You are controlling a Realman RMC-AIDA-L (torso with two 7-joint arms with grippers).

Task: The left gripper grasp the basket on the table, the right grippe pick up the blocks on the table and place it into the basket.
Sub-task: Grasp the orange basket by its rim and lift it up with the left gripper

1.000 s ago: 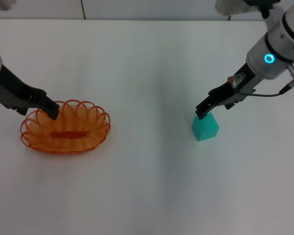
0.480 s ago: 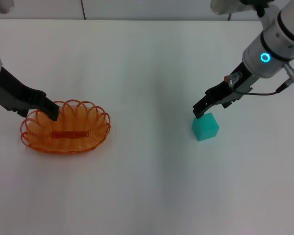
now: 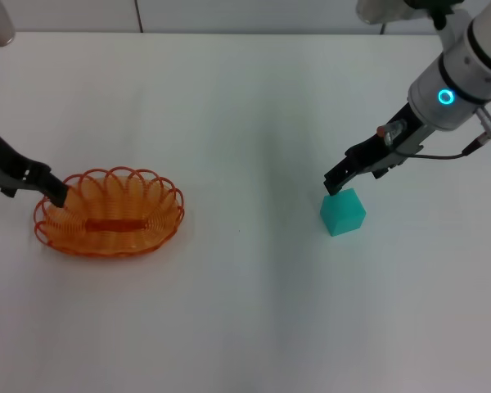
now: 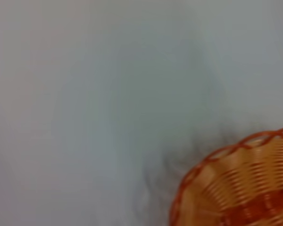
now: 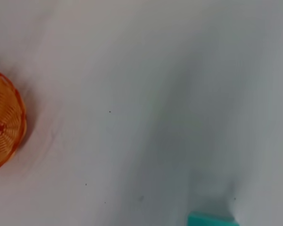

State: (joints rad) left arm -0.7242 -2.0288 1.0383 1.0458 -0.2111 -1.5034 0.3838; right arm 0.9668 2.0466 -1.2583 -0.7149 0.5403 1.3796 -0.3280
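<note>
- Over on the left, my left gripper [image 3: 59, 195] slid back to the basket [image 3: 108, 213] rim's left end; can't tell its fingers.
- Right gripper [image 3: 334, 185] hovers at the cube's [image 3: 343, 211] far edge, fingers look wide open, empty. No grab yet.

basket [image 3: 109, 213]: on the table [image 3: 245, 311], left
cube [image 3: 343, 212]: on the table, right, well apart from the basket

The white table [image 3: 245, 311] carries an orange basket [image 3: 109, 213] and a teal cube [image 3: 343, 212]
</note>
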